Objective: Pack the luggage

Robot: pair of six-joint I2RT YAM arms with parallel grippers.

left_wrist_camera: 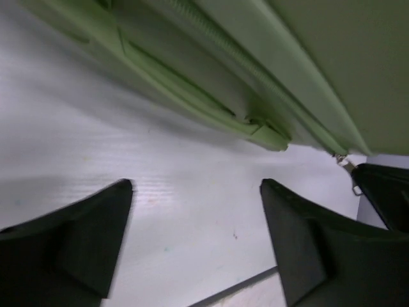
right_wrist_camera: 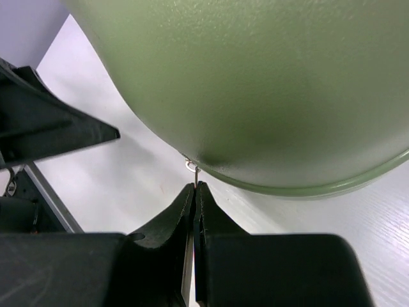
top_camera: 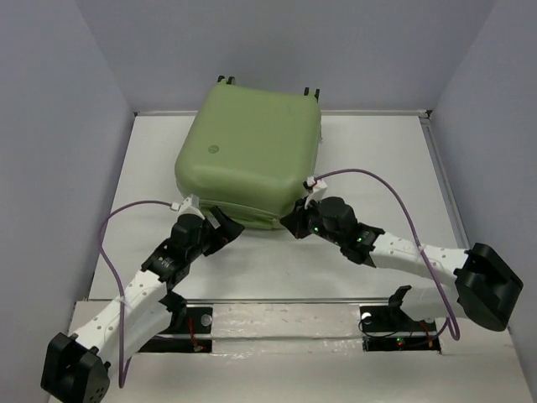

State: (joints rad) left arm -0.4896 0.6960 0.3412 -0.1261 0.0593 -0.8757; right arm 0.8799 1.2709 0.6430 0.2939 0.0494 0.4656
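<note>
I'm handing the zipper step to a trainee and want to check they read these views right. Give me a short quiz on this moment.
1. True or false: the left gripper is clamped on the shell of the luggage.
2. The right gripper is shut on: A) a wheel, B) the zipper pull, C) nothing.
3. Is the luggage lid up or down?
Key: 1 false, its jaws stand open and empty; 2 B; 3 down.
</note>
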